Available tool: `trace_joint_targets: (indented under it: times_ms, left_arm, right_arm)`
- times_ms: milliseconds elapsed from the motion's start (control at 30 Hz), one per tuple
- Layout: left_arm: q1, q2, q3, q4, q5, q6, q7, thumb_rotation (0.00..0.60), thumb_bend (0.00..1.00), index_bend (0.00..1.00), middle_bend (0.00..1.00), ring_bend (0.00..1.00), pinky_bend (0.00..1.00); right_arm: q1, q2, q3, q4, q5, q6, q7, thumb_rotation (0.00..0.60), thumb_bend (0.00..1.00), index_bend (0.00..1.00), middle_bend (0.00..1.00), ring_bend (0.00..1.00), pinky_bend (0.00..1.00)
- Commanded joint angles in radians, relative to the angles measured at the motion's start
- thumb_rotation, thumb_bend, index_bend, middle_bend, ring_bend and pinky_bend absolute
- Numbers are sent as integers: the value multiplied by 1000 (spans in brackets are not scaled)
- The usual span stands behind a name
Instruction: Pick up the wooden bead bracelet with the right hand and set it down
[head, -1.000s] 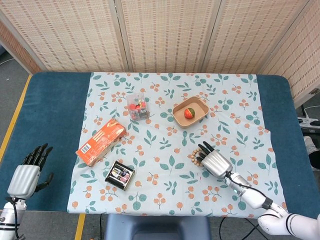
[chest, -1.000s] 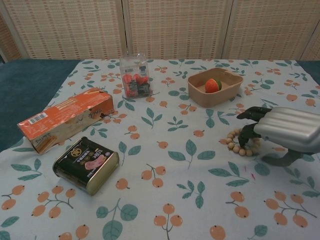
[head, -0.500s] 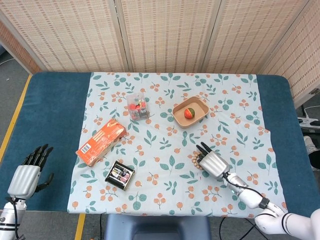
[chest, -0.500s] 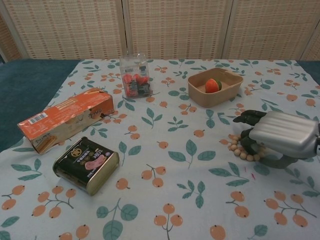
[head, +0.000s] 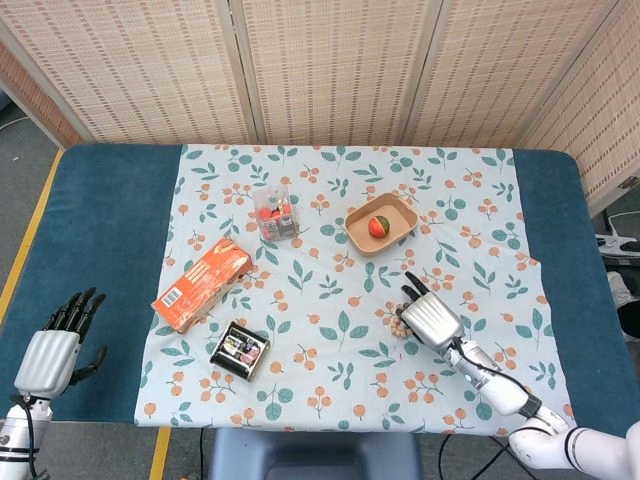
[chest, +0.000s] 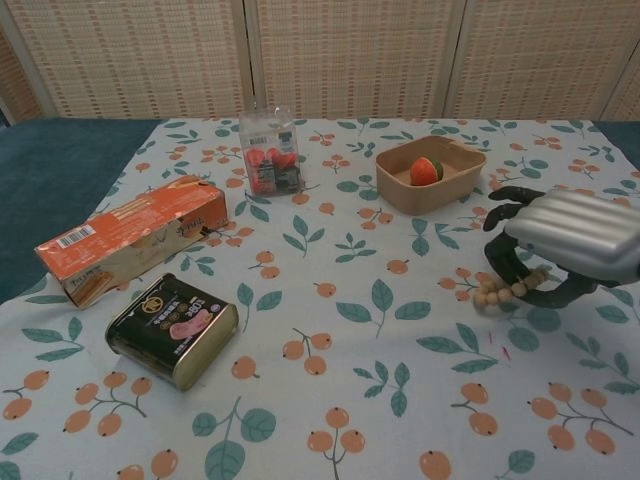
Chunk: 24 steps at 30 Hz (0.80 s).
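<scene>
The wooden bead bracelet (chest: 505, 290) hangs from the curled fingers of my right hand (chest: 568, 240), lifted a little off the flowered cloth (chest: 330, 350) at the right. In the head view the bracelet (head: 402, 324) peeks out at the left edge of the same right hand (head: 429, 318). My left hand (head: 52, 352) hovers at the table's near left corner above the blue surface, fingers spread and empty; the chest view does not show it.
A tan tray (head: 382, 225) holding a small red-green fruit stands behind the right hand. A clear box of red items (head: 274, 216), an orange carton (head: 201, 288) and a dark tin (head: 239, 351) sit on the cloth's left half.
My right hand has closed on the bracelet and raised it off the cloth, shifting slightly right. The left hand has not moved.
</scene>
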Motion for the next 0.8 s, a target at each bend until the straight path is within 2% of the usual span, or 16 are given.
trace_joint_targets:
  times_ms: [33, 133, 333, 433, 567, 700, 800]
  left_arm:
    - [-1, -2, 0, 1, -1, -2, 2, 600, 433, 0, 0, 0, 184]
    - [-2, -4, 1, 2, 0, -3, 6, 600, 432, 0, 0, 0, 183]
    - [-3, -8, 1, 4, 0, -6, 13, 600, 432, 0, 0, 0, 184]
    - [-3, -11, 2, 4, 1, -6, 16, 600, 433, 0, 0, 0, 184]
    - [-3, -12, 4, 3, 2, -7, 19, 600, 433, 0, 0, 0, 184]
    - [-1, -10, 4, 1, 5, -2, 19, 600, 433, 0, 0, 0, 185]
    - [-2, -10, 5, 1, 5, -5, 17, 600, 434, 0, 0, 0, 185]
  right_arm:
    - [7, 51, 25, -83, 57, -38, 120, 600, 464, 819, 642, 198, 0]
    - [34, 119, 41, -192, 125, -138, 259, 600, 541, 832, 649, 202, 0]
    - [128, 281, 104, -393, 300, -432, 587, 600, 722, 865, 674, 222, 0]
    - [187, 361, 153, -451, 371, -604, 755, 600, 748, 871, 680, 226, 0]
    - [226, 428, 266, -479, 453, -848, 1010, 600, 751, 871, 681, 230, 0]
    - [205, 430, 348, -445, 452, -970, 1054, 600, 756, 871, 682, 234, 0]
    - [182, 429, 418, -434, 491, -1087, 1062, 589, 756, 870, 682, 234, 0]
